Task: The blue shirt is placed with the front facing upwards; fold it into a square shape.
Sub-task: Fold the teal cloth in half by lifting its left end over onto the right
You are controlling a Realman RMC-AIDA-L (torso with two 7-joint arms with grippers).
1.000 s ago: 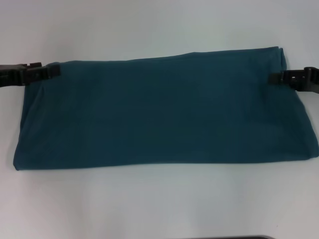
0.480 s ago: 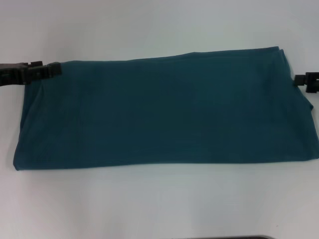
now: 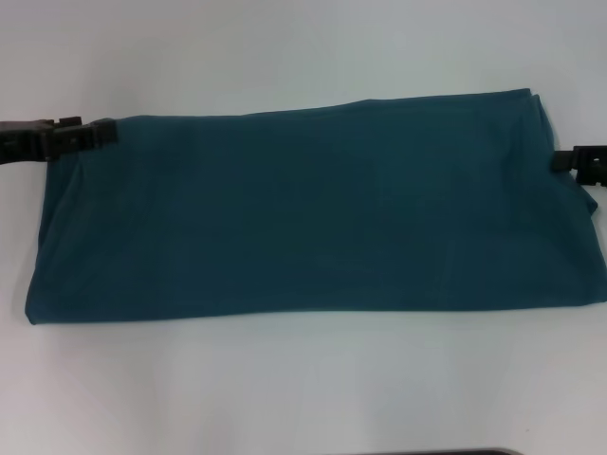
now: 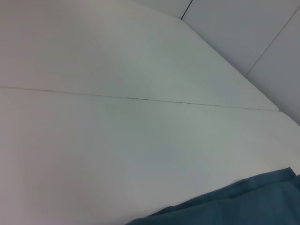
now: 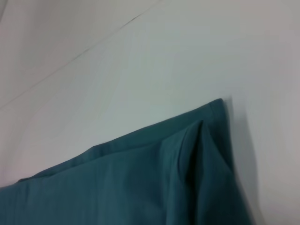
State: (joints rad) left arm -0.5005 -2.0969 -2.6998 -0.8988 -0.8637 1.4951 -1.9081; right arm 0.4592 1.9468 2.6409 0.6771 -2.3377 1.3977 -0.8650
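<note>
Right gripper is sitting just off the far right corner of the blue shirt after pulling outward a second ago, now easing back a touch; fingers not readable, cannot tell. Left gripper is staying at the far left corner, tips over the cloth; whether it is pinching is unclear. Shirt is lying across the white table as a wide band, plain side up. Judging: lengthwise fold done; next, carrying one end over the other to square it. Lettering, neck and both arms are hidden or cut off.
</note>
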